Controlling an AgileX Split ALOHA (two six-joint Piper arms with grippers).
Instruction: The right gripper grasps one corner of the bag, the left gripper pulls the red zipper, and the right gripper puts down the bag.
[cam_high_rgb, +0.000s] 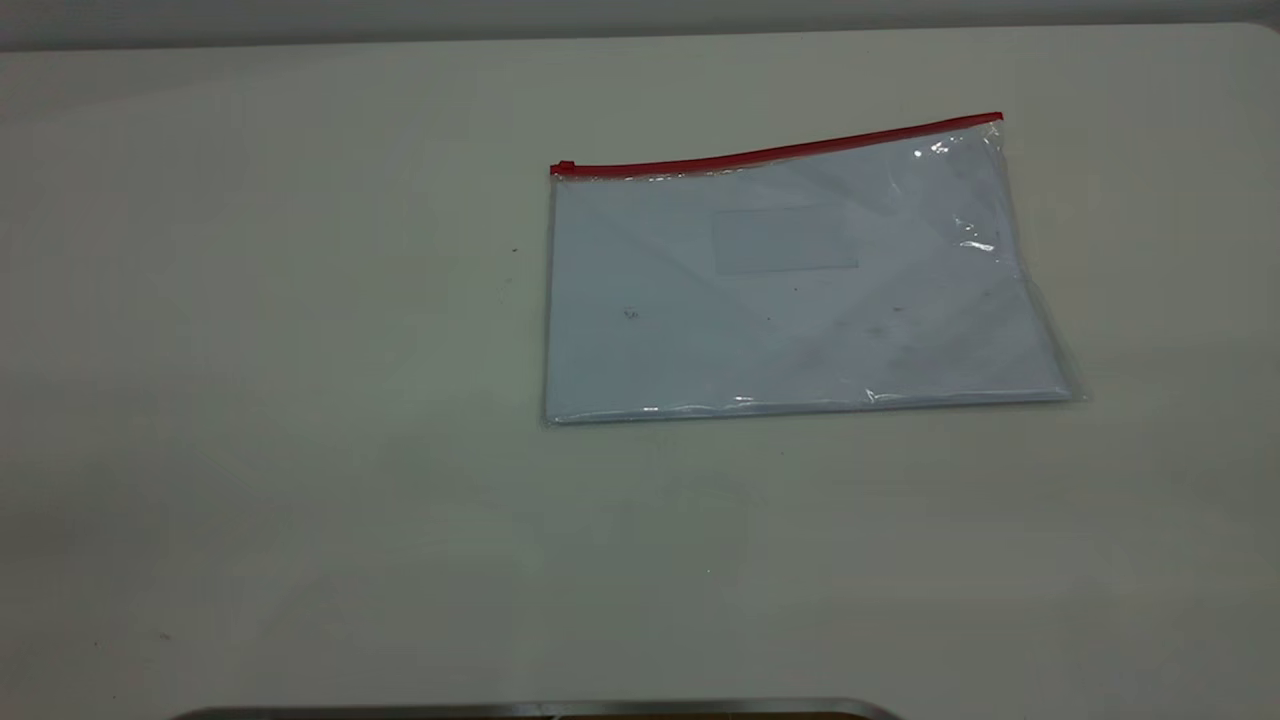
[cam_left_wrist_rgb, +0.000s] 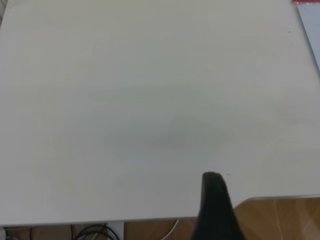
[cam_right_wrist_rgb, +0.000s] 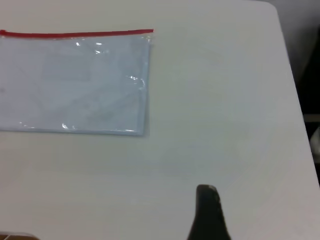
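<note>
From the exterior view we see the clear plastic bag (cam_high_rgb: 800, 290) lying flat on the white table (cam_high_rgb: 300, 400), right of centre, with its red zipper (cam_high_rgb: 780, 152) running along the far edge. The slider (cam_high_rgb: 563, 167) sits at the zipper's left end. Neither arm shows here, and nothing holds the bag.

In the left wrist view we see mostly bare table, with only a corner of the bag at the edge. One dark fingertip of the left gripper (cam_left_wrist_rgb: 215, 200) pokes in, well apart from the bag; we cannot tell whether its fingers are spread or closed.

In the right wrist view the bag lies flat, its right end and zipper tip facing us. A single dark fingertip of the right gripper (cam_right_wrist_rgb: 209, 210) shows, well apart from the bag; again we cannot tell its state.

We judge that this fits either a bag awaiting the grasp or one already zipped and put down; the pictures do not settle which.
</note>
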